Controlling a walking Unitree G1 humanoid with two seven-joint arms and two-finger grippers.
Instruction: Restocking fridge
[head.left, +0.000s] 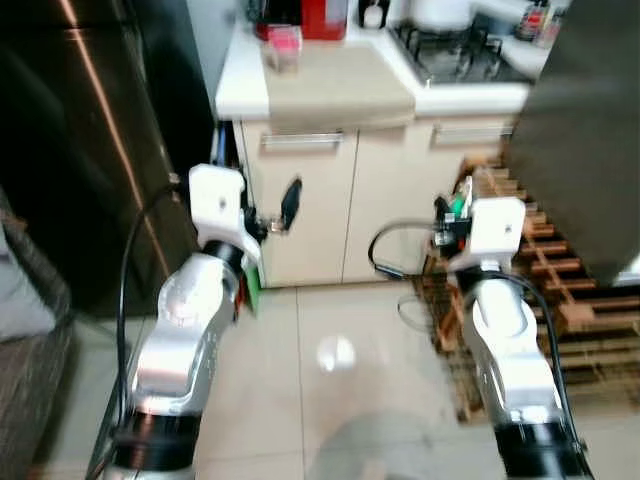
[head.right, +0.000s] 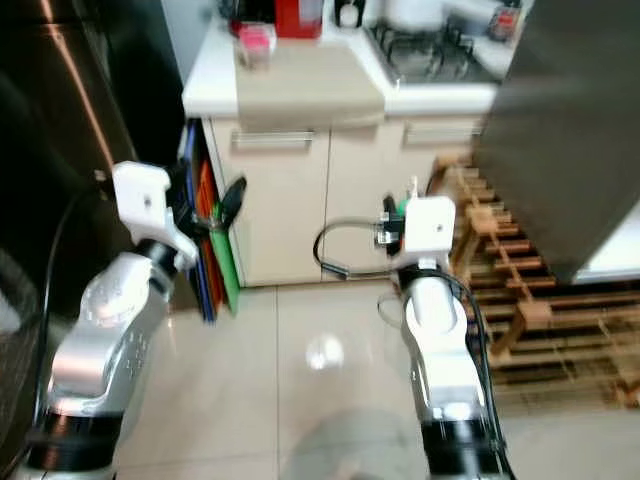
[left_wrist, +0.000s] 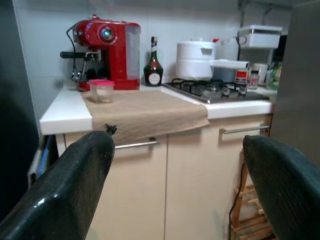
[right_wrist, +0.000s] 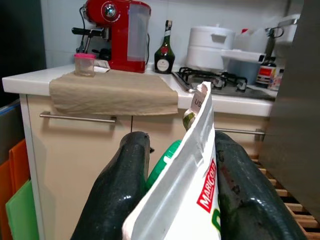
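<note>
Kitchen counter (left_wrist: 65, 112) ahead; right gripper (right_wrist: 182, 165) grips a white packet (right_wrist: 187, 200), left gripper (left_wrist: 175, 185) spread empty; nothing seems stocked yet.

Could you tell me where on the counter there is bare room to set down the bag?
The beige cloth is bare between the pink-lidded jar and the stove. The back is crowded: coffee machine, bottle, cooker. Right gripper holds the bag.
</note>
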